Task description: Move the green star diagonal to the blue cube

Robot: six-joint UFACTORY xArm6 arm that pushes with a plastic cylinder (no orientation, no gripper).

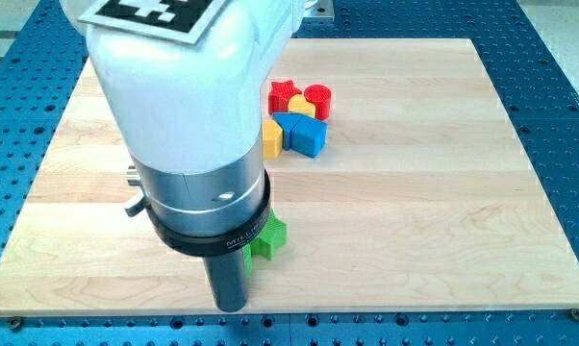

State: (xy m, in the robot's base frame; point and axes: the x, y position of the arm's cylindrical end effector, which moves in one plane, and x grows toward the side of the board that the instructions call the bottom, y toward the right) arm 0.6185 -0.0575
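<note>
The green star [268, 239] lies at the view's lower middle, partly hidden behind my arm. My dark rod comes down just to its left, and my tip [232, 307] rests on the board below and left of the star, close beside it. The blue cube [309, 136] sits higher up, at the view's upper middle, in a tight cluster of blocks. The star and the cube are far apart.
Around the blue cube: a red star [285, 93], a red cylinder [317, 99], a yellow block [302, 108], a blue block [288, 122] and a yellow block [272, 139]. The wooden board [443, 211] lies on a blue perforated table. My white arm body hides the upper left.
</note>
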